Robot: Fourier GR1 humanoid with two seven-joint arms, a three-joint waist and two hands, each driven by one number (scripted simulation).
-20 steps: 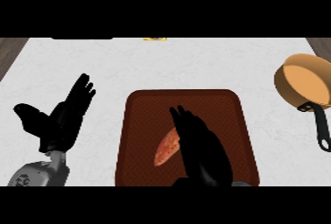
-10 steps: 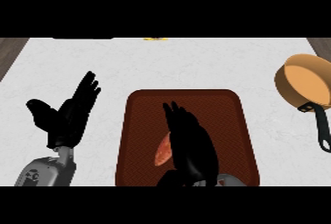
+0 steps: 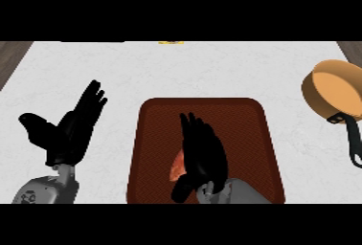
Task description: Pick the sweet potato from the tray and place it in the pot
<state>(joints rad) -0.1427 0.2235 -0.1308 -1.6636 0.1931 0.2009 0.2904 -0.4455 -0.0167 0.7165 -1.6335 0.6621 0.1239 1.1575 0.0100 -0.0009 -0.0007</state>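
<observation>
An orange-pink sweet potato (image 3: 178, 166) lies on the dark red-brown tray (image 3: 240, 124), toward its near left part. My right hand (image 3: 203, 153) sits right over it with straight fingers pointing away and hides most of it; only the potato's left edge shows beside the palm. The thumb hangs low at the potato's near end. An orange pot (image 3: 333, 88) with a black handle (image 3: 352, 141) stands at the right edge of the white counter. My left hand (image 3: 68, 129) rests open left of the tray, fingers up.
The white counter (image 3: 141, 72) stretches wide behind the tray. A small yellow item (image 3: 170, 42) lies at the far edge. Dark wood shows at both far corners.
My right hand has slid left and slightly farther away over the sweet potato, covering more of it. The left hand has barely moved.
</observation>
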